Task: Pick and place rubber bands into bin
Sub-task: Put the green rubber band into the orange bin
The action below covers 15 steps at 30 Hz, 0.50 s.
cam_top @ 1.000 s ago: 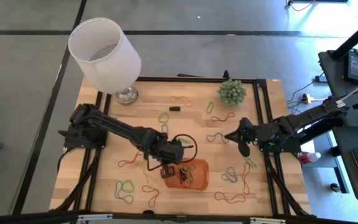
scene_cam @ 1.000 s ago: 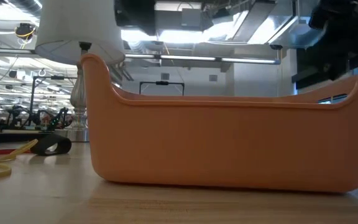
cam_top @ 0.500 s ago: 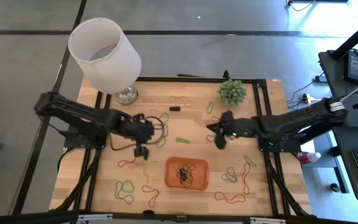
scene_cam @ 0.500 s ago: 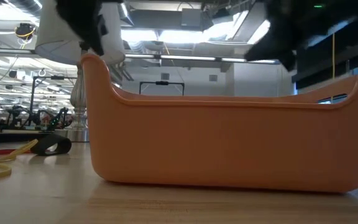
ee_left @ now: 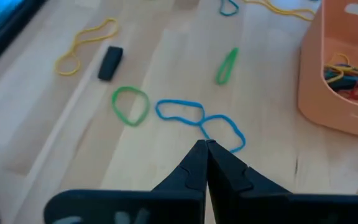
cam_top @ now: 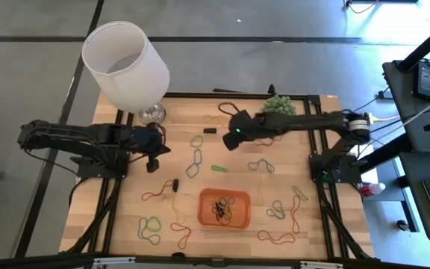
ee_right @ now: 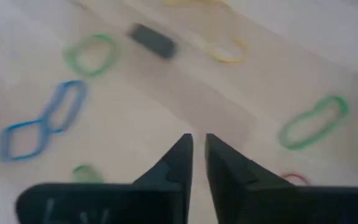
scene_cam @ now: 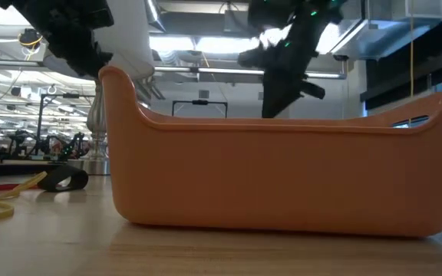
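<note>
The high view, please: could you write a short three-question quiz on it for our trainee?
1. True or false: the bin is empty.
2. Which gripper is nearer the lamp? A: left gripper. B: right gripper.
3. Fill in: the left gripper's fingers are ____.
Key: 1 false, it holds rubber bands; 2 A; 3 shut.
</note>
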Tool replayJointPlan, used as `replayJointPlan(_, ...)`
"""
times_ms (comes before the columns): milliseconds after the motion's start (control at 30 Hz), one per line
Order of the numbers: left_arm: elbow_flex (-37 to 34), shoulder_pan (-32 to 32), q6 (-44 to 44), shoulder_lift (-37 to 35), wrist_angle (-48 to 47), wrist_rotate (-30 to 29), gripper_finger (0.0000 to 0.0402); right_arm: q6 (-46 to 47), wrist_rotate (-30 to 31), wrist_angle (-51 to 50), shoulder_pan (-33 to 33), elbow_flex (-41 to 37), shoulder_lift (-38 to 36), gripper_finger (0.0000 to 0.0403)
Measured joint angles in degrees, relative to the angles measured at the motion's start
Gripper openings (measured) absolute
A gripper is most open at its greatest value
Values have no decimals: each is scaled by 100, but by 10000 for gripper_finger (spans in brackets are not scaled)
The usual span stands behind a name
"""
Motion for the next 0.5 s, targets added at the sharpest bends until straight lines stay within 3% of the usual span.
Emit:
replayJointPlan(133, -57, 65, -173, -115, -4, 0, 2, 156, -40, -623, -399, 482, 568, 83)
replayJointPlan(300, -57, 67, -298, -108, -2, 33, 2, 595, -91, -766, -827, 536, 1001, 126)
replayJointPlan(500, -57, 62, -447, -106, -2, 53, 2, 849, -276, -1027, -1099, 532, 1375, 146)
